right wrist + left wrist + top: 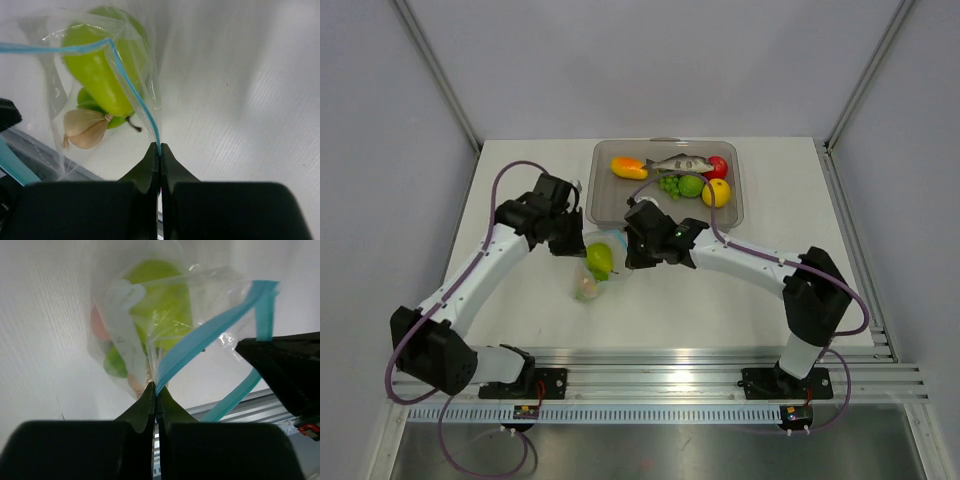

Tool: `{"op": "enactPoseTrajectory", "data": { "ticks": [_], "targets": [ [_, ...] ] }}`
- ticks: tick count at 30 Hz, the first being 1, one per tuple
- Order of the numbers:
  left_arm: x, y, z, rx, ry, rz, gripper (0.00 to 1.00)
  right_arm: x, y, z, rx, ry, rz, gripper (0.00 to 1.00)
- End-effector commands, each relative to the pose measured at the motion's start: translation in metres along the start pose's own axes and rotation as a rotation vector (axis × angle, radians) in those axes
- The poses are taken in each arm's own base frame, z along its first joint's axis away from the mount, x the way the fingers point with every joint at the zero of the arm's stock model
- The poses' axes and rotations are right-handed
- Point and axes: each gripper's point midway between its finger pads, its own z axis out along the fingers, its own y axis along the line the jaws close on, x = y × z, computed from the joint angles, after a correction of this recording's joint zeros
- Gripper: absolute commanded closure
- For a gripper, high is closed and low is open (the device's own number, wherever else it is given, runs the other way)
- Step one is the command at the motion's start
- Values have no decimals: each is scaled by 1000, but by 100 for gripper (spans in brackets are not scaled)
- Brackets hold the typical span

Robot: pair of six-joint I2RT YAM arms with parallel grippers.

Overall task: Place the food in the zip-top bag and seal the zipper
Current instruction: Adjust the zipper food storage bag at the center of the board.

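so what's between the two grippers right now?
Only the zip-top bag: its zipper runs from the left gripper to the right gripper, both pinching it, food inside. Clearest in the left wrist view.

The clear zip-top bag (592,262) is stretched between the two arms. Its light blue zipper (200,340) is pinched by the closed left gripper (156,395) and right gripper (160,147), and its two strips are seen apart. A green pear (97,75) and a beige garlic-like piece (82,130) are contained inside. A mango shape (628,167) and a fish (680,163) are left well behind the bag.
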Motion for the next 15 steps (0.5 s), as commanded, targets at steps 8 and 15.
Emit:
{"op": "enactPoseTrajectory", "data": {
  "ticks": [8, 15],
  "targets": [
    [-45, -34, -85, 138, -280, 36, 100, -49, 34, -59, -116, -181, 0, 100],
    [-8, -19, -3, 118, -88, -4, 100, 3, 9, -1, -50, -17, 16, 100]
  ]
}}
